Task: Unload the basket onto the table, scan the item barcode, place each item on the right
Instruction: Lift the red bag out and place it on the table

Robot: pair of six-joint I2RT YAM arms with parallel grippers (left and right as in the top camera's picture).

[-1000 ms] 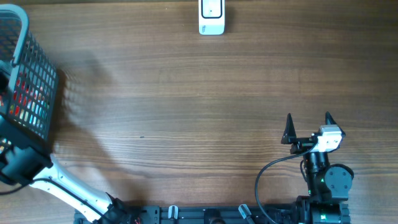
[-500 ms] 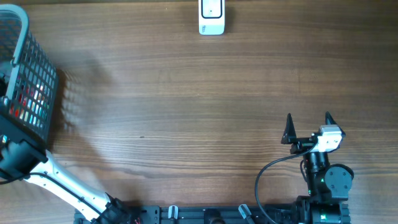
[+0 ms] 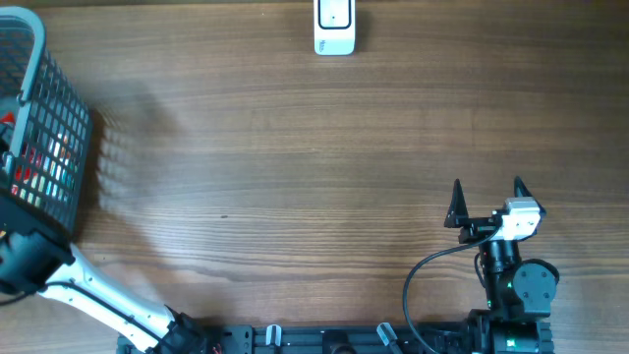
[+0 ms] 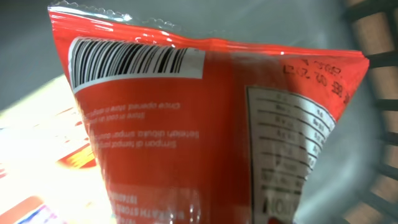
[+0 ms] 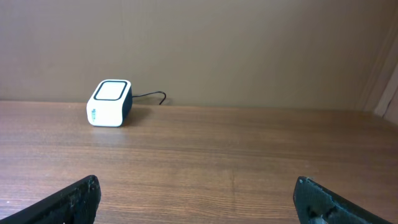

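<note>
Quick count: one mesh basket [image 3: 61, 133] at the left edge of the surface [image 3: 295, 177], one white scanner [image 3: 334, 27] at the far edge, two arms, and one red packet [image 4: 186, 124] that I can be sure of.

The packet is inside the basket and fills the left wrist view. It shows one barcode [image 4: 130, 61] near its crimped top edge and one nutrition table [image 4: 292, 137] off to the side. The small print is too blurry to read and the bottom of the packet is cut off.

The left arm [image 3: 98, 290] reaches into the basket. The left gripper itself is hidden, but its jaws are closed down on the packet as far as I can tell.

From overhead there are only red and blue bits through the mesh, so I can't count what else is in there.

The right gripper [image 3: 487, 187] sits near the front right with its jaws spread wide and nothing in them. It faces the scanner, whose thin cable [image 5: 152, 96] trails off behind.
</note>
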